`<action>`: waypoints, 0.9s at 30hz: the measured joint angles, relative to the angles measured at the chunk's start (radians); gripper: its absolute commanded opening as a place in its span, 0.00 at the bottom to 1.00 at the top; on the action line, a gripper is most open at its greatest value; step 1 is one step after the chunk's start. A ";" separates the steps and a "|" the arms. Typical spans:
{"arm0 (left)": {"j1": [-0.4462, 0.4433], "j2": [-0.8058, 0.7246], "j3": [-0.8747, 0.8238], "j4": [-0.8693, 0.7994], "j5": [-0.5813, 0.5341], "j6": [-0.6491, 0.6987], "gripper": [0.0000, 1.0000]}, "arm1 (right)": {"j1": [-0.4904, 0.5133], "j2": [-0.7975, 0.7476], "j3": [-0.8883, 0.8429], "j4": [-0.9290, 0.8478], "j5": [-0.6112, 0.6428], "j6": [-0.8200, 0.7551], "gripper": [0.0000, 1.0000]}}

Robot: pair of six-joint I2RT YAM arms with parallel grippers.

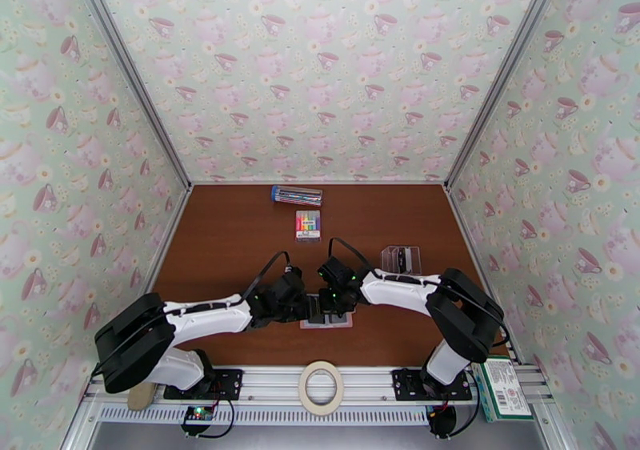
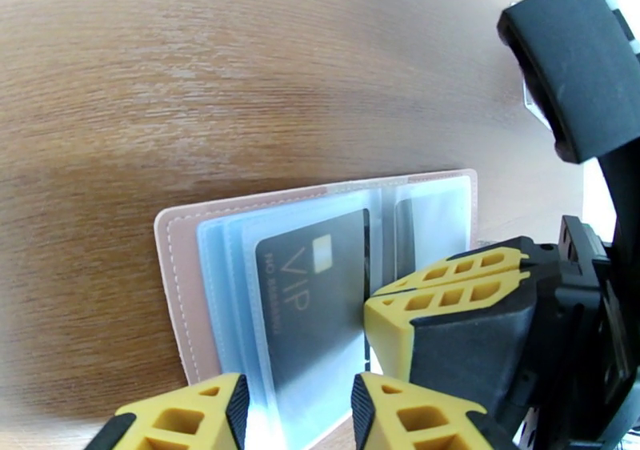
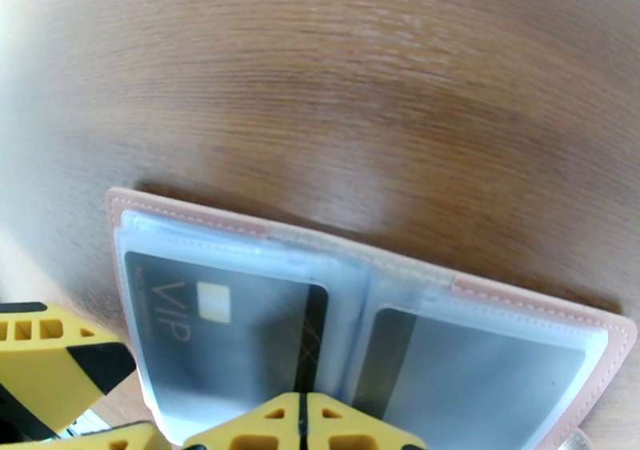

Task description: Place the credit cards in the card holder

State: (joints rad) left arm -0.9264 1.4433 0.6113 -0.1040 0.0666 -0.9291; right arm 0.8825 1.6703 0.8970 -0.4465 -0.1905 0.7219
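— Your table (image 2: 240,59)?
— Wood grain, smooth, with a soft sheen.
— Your card holder (image 2: 182,299)?
— Matt pink leather-like cover, stitched edge. Sleeves (image 2: 224,283) are clear glossy plastic. The dark card (image 2: 312,299) is smooth plastic.

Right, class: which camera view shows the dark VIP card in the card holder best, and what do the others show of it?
Right wrist: the VIP card is large, lettering and gold chip readable. Left wrist shows it smaller, foreshortened. Top external: the card holder is mostly covered; card indiscernible.
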 measured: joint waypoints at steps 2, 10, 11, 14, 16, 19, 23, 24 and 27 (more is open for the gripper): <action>0.000 0.005 0.000 0.001 0.000 0.000 0.42 | 0.000 0.000 0.000 0.000 0.000 0.000 0.08; 0.000 0.011 0.000 0.015 0.018 0.000 0.41 | 0.000 0.000 0.000 0.000 0.000 0.000 0.08; 0.000 0.011 0.000 0.019 0.019 0.000 0.42 | 0.000 0.000 0.000 0.000 0.000 0.000 0.09; 0.000 0.011 0.000 0.026 0.024 0.000 0.42 | 0.000 0.000 0.000 0.000 0.000 0.000 0.08; 0.000 0.011 0.000 0.030 0.026 0.001 0.41 | 0.000 0.000 0.000 0.000 0.000 0.000 0.08; 0.000 0.011 0.000 0.035 0.029 0.001 0.41 | 0.000 0.000 0.000 0.000 0.000 0.000 0.08; 0.000 0.014 0.000 0.042 0.034 0.001 0.41 | 0.000 0.000 0.000 0.000 0.000 0.000 0.08; 0.000 0.014 0.000 0.043 0.034 0.001 0.41 | 0.000 0.000 0.000 0.000 0.000 0.000 0.08; -0.003 0.014 0.000 0.049 0.036 0.002 0.41 | 0.000 0.000 0.000 0.000 0.000 0.000 0.09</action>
State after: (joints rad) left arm -0.9291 1.4570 0.6117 -0.0547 0.1024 -0.9268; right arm 0.8825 1.6703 0.8970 -0.4465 -0.1909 0.7223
